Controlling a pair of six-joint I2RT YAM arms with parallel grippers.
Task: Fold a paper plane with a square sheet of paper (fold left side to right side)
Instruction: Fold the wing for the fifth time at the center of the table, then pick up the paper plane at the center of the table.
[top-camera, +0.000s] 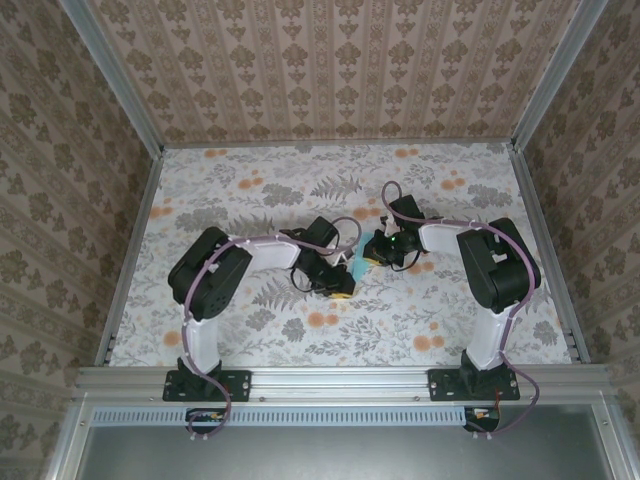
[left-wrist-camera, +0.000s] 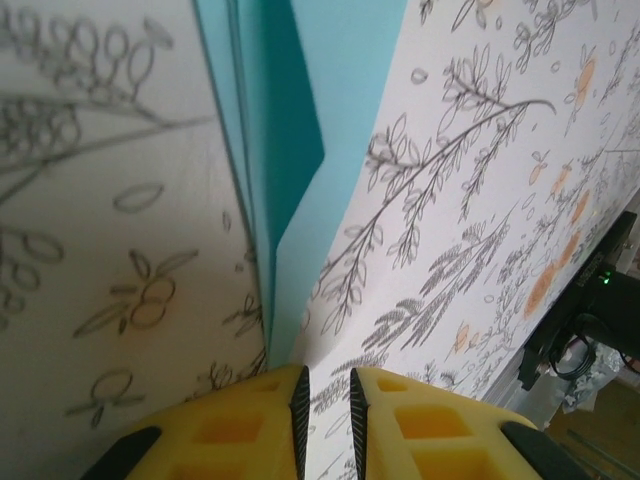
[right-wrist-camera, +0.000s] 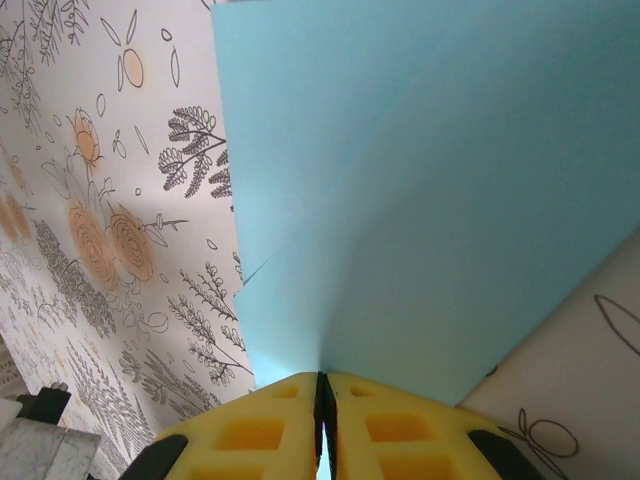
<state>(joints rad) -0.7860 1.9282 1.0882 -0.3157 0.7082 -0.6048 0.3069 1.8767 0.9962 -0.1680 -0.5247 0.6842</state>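
My right gripper (right-wrist-camera: 322, 378) is nearly closed on top of the blue paper (right-wrist-camera: 400, 180) without gripping it; part of the paper shows through the slit between the yellow fingers (right-wrist-camera: 390, 425), while the rest fans out ahead of them, tilted up off the flowered surface (top-camera: 250, 190). My left gripper (left-wrist-camera: 328, 375) stands with a narrow gap between its tips, and I see the surface through it, not paper. The folded layers taper down to the tip of its left finger; I cannot tell whether they touch. From above, the paper sits mid-surface between my two grippers.
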